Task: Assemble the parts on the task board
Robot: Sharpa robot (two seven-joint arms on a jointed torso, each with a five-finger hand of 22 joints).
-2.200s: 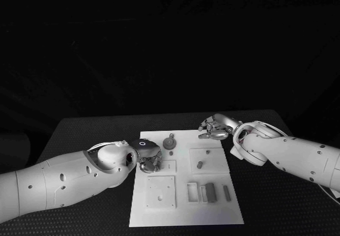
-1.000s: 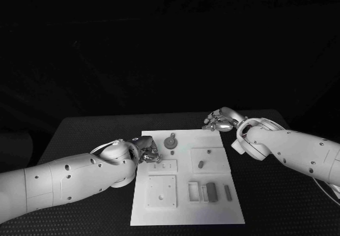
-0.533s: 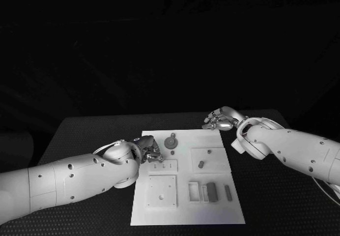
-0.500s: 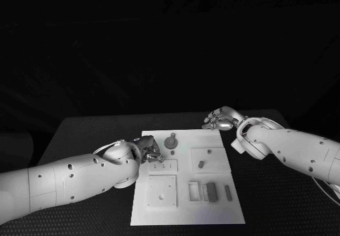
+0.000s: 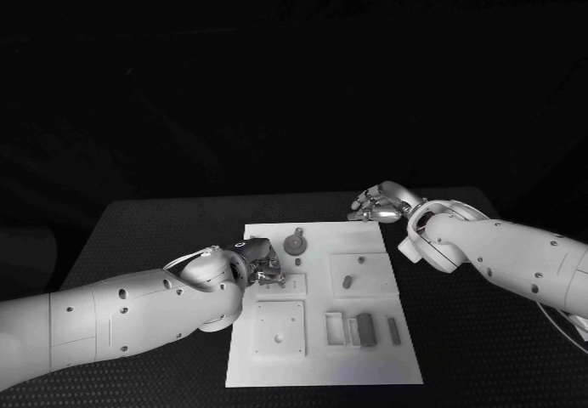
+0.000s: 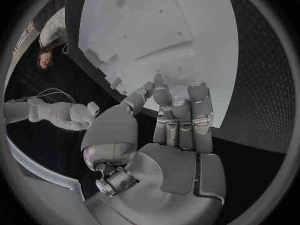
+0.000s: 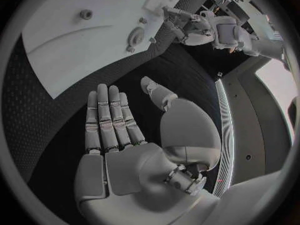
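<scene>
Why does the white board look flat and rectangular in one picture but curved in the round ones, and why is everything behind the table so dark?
Head view: the task board has straight edges, and the room behind the table is unlit black. Left wrist and right wrist views: fisheye lenses bend the board's edges into curves, inside a dark circular frame.

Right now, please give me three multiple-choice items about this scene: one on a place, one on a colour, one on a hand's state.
1. Where is the right hand?
A. by the task board's far right corner
B. at its near edge
C. on its middle

2. What colour is the task board?
A. black
B. white
C. red

3. How is the right hand?
A. holding a part
B. fist closed
C. open, fingers apart

Answers: 1 A, the head view shows it at that corner. 2 B, the plate is white on a black table. 3 C, its wrist view shows spread, empty fingers.
</scene>
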